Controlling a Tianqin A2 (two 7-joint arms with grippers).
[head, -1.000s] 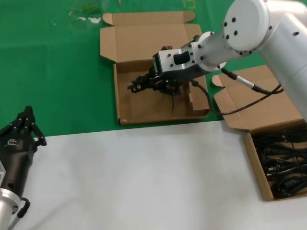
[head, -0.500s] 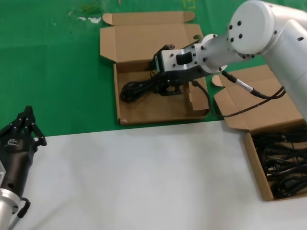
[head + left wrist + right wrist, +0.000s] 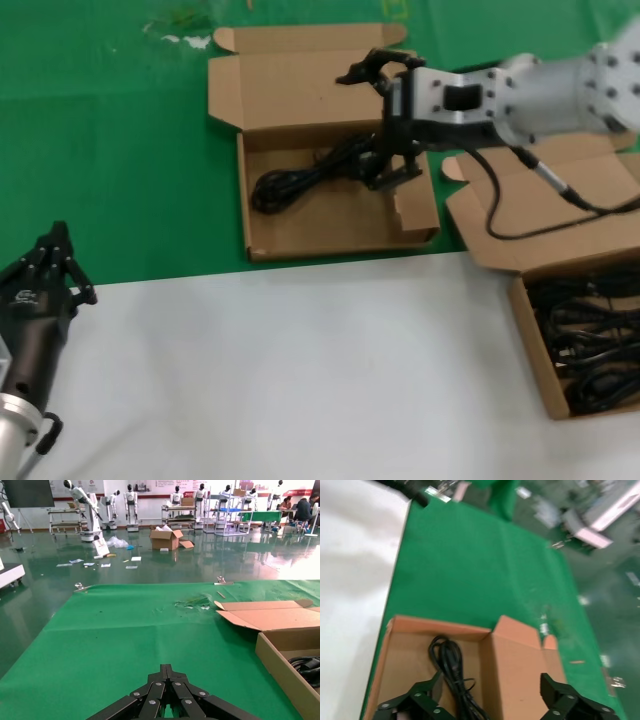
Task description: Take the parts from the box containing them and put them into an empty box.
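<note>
My right gripper is open and empty, above the far right part of the middle cardboard box. One black cable bundle lies in that box, stretching from its left side toward the gripper's lower finger. In the right wrist view the cable lies in the box between and below the spread fingers of the gripper. The box at the right holds several black cables. My left gripper is shut and parked at the near left.
Both boxes have their lids folded open: the middle box's lid lies on the green mat, the right box's lid toward the middle. A white table surface fills the near side. The left wrist view shows my left gripper over green mat.
My right gripper has opened and let go of the cable, then drawn back to the right and up. The cable now lies loose in the middle box. The left arm has not moved.
</note>
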